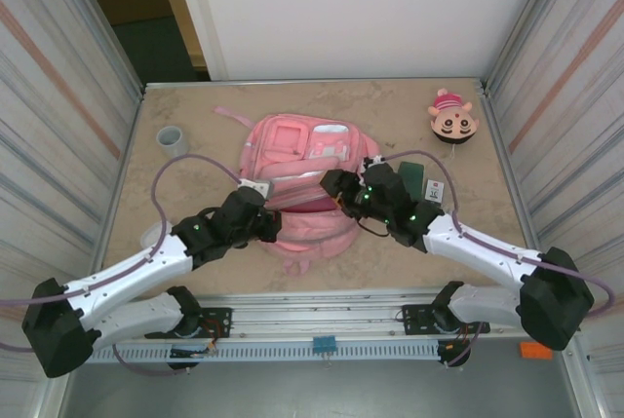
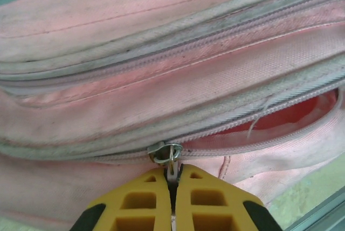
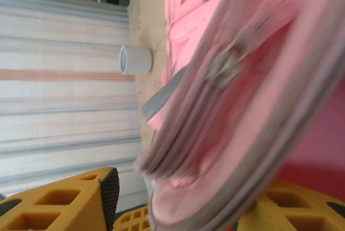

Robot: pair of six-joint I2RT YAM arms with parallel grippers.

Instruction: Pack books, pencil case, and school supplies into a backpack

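Left pincer (image 2: 173,180) is clamped on the backpack's (image 2: 161,80) zipper pull (image 2: 172,162) at frame bottom (likely to widen the mouth), while right pincer (image 3: 197,198) stands apart astride its rim.

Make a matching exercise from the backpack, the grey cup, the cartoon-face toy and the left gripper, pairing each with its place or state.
1 pink backpack
2 grey cup
3 cartoon-face toy
4 left gripper

A far-right corner of the table
B shut on the zipper pull
C middle of the table
D far-left side of the table

Pairs: 1-C, 2-D, 3-A, 4-B
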